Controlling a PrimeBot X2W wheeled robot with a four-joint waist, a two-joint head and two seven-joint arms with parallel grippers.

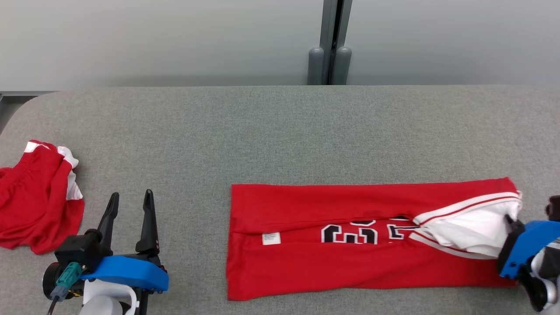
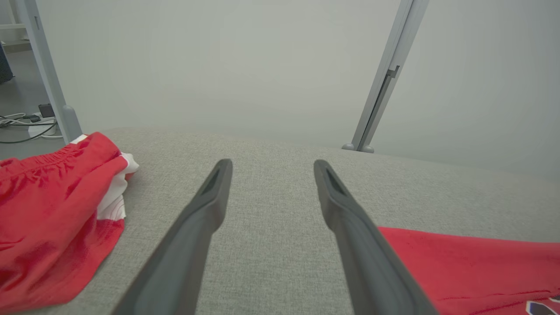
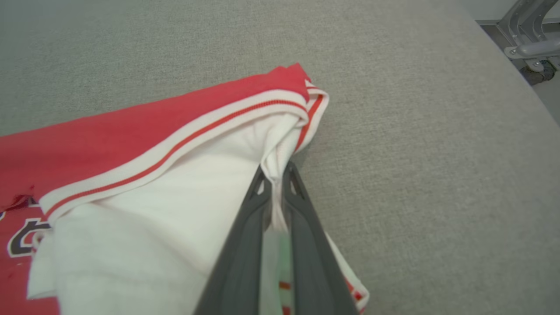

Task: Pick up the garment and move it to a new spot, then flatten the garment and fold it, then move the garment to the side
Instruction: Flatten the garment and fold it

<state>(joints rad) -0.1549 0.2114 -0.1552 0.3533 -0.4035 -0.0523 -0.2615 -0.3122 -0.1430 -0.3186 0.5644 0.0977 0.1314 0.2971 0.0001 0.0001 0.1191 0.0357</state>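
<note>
The red jersey (image 1: 350, 236) lies on the counter (image 1: 262, 131), flattened and folded lengthwise. The right hand (image 3: 276, 175) is clamped on its white end. The left hand (image 1: 131, 199) hovers beside it, fingers apart. The cross fold and the move aside likely remain.

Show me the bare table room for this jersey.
Widest: the far half of the table, beyond the jersey and the red shorts. Narrower: the gap between shorts and jersey, where the open left gripper hovers. Crowded: the right end, where the right gripper pinches the jersey.
</note>
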